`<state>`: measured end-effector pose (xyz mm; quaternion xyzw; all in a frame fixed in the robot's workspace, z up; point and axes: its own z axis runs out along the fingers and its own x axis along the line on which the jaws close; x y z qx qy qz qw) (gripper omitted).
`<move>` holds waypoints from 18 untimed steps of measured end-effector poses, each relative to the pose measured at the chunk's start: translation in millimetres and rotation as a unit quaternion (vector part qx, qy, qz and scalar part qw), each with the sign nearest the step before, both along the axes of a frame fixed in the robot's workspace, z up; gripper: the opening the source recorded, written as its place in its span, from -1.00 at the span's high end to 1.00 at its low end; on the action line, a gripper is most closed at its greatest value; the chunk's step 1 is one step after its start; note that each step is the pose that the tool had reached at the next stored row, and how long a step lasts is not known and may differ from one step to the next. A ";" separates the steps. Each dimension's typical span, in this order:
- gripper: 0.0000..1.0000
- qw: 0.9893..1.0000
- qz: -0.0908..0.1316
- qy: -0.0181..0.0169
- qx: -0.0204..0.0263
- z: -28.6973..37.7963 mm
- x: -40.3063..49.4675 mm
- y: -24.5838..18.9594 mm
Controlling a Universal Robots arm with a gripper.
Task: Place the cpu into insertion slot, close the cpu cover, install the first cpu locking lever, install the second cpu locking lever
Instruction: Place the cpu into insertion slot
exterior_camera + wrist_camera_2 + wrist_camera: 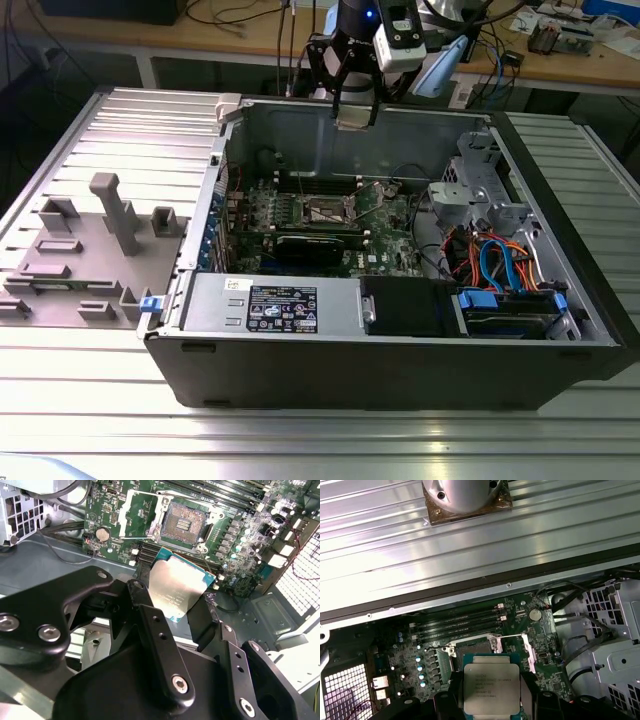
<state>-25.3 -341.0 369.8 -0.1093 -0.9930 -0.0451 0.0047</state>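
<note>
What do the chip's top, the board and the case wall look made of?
The chip: top like brushed grey metal, dull sheen.
The board: green matte laminate, likely fibreglass.
The case wall: bare pale-grey sheet metal, probably steel; folded edges.

Bright, even light; white glare on the ribbed metal table [470, 555].

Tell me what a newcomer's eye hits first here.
The gripper hangs over the far edge of the open computer case in the exterior view, pinching the cpu by its edges. Below, on the green board, the insertion slot lies bare. The cpu cover is swung open beside it.
</note>
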 end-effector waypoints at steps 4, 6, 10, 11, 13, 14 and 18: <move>-0.08 1.000 0.000 0.000 0.000 0.0 0.0 0.0; -0.08 1.000 -0.003 0.000 0.000 0.0 0.0 0.0; -0.08 1.000 -0.012 0.000 0.000 0.0 0.0 0.0; -0.08 1.000 -0.015 0.000 0.000 0.0 0.0 0.0; -0.08 1.000 -0.022 0.000 0.000 0.0 0.0 0.0; -0.08 1.000 -0.025 0.000 0.000 0.0 0.0 0.0; -0.08 0.999 -0.033 0.000 0.000 0.0 0.0 0.0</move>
